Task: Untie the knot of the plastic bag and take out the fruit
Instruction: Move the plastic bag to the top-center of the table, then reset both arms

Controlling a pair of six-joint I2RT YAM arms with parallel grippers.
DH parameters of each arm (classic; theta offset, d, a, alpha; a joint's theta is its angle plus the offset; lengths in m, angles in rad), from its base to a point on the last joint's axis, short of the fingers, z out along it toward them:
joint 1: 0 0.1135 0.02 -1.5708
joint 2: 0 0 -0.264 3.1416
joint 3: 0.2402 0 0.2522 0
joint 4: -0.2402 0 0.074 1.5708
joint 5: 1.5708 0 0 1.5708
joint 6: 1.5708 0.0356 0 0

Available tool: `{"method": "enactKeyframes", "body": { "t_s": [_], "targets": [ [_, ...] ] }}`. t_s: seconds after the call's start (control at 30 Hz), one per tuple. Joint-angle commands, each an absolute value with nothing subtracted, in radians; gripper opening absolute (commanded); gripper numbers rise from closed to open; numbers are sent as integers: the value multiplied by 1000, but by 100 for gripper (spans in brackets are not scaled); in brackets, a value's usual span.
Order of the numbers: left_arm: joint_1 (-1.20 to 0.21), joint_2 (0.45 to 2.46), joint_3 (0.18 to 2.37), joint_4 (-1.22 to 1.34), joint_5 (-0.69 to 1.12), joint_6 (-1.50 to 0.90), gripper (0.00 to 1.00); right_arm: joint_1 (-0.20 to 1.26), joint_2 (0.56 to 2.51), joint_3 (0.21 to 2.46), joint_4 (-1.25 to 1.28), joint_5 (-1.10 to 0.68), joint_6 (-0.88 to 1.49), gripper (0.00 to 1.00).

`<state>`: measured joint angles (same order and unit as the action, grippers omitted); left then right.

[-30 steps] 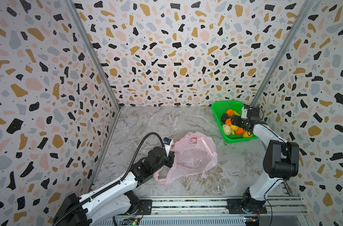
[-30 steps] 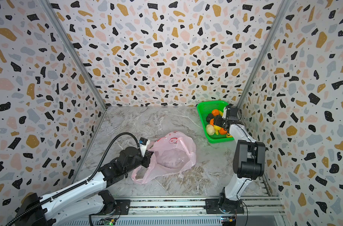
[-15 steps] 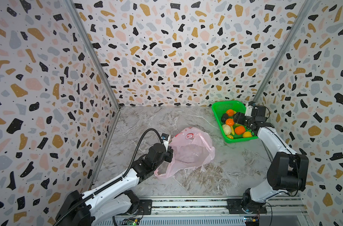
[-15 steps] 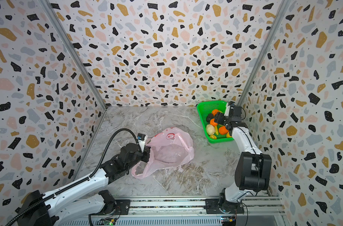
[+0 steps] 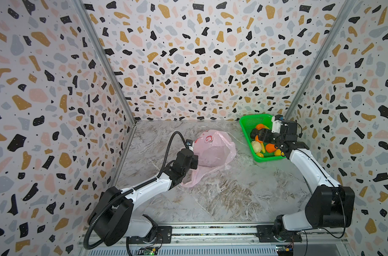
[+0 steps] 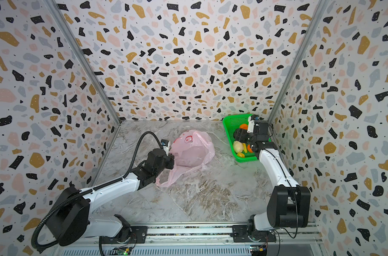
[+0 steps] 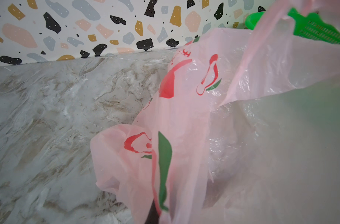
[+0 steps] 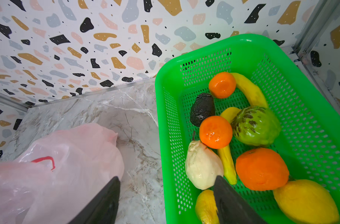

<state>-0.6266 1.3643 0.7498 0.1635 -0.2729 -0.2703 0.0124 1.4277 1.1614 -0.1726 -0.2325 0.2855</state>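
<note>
The plastic bag (image 5: 213,150) lies slumped near the middle of the marbled table (image 5: 221,199), just below the centre of both top views. It is thin, see-through pale pink, crumpled and puffed up, with a red print (image 5: 207,139) on its far side. One handle loop (image 5: 189,184) trails flat toward the lower part of the frame. The left gripper (image 5: 195,161) is pressed against the bag's left edge. Plastic hangs over its wrist camera, and its jaws are all but shut. The fruit sits in a green basket (image 5: 247,137) tucked into the back right corner, hard by the right wall: three tangerines (image 8: 215,131), an avocado (image 8: 202,108), a green fruit (image 8: 256,126) and a cream fruit (image 8: 202,164), along with two bananas (image 8: 250,91) and a lemon (image 8: 305,201). The right gripper (image 8: 167,178) hangs over the basket's near rim with its jaws wide apart and gripping nothing. One finger is above the table, the other above the fruit. A strip of table separates bag and basket, and a broad stretch runs from the bag down to the front rail (image 5: 210,230).
</note>
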Motion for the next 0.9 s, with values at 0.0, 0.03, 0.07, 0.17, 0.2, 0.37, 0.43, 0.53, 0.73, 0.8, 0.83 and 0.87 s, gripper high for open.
{"method": "enactKeyframes", "body": {
  "t_s": [0.0,0.03,0.07,0.17,0.2,0.37,0.43,0.53,0.73,0.8,0.83,0.87],
  "targets": [
    [-623,1349,776,227,-291,-262,50,18,1388,1145,-197,-244,268,77],
    [-623,1332,765,234,-294,-262,64,19,1382,1138,-196,-247,264,77],
    [-623,1306,749,243,-298,-259,75,19,1375,1130,-193,-246,261,79],
    [-623,1207,699,284,-308,-233,100,23,1346,1093,-164,-246,255,81],
    [-623,1170,691,285,-309,-220,99,26,1337,1077,-151,-242,253,82],
    [-623,1010,671,258,-345,-163,99,58,1303,996,-84,-208,236,92],
    [-623,938,659,226,-376,-147,100,80,1287,954,-51,-176,216,99],
    [-621,853,640,170,-489,-139,100,109,1255,875,16,-105,178,99],
    [-543,784,579,102,-600,-91,99,116,1185,663,236,30,68,99],
    [-482,771,532,135,-585,-74,100,114,1169,599,319,48,38,99],
    [-458,766,504,158,-582,-67,99,111,1160,570,360,42,31,99],
    [-424,760,464,199,-559,-54,99,108,1155,538,412,35,25,99]
  ]
}}
